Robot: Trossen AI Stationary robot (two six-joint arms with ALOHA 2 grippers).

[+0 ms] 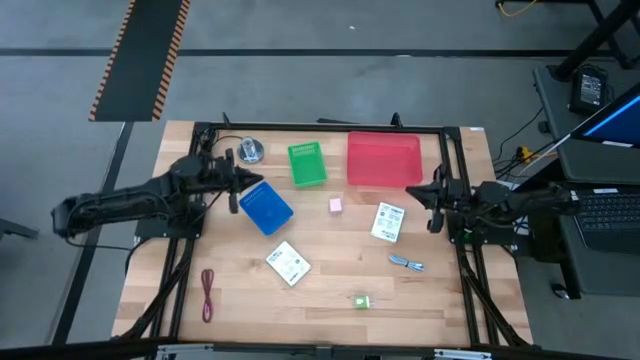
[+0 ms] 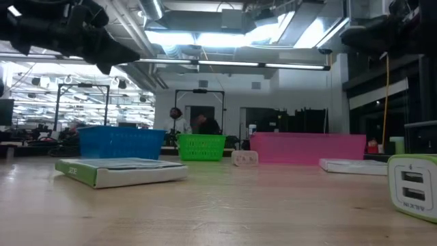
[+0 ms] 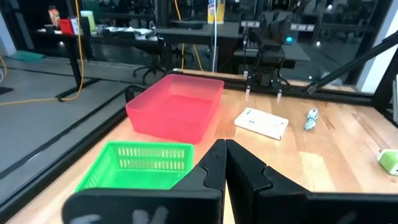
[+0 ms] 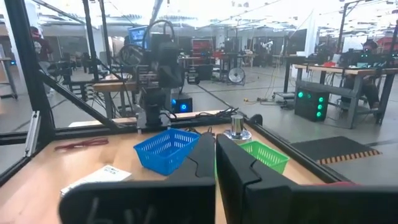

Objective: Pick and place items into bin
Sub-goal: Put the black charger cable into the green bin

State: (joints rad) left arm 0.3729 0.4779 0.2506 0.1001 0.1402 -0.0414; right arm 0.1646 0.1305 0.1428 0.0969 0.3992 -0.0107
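Left gripper hangs pinched together, empty, over the blue bin at the left; right gripper likewise pressed together at the right edge, a white packet just left of it, another packet nearer

Both arms are dark, nearly black, built of chunky jointed segments. Left hand and right hand each end in two flat, matte black, angular fingers tapering to blunt tips.
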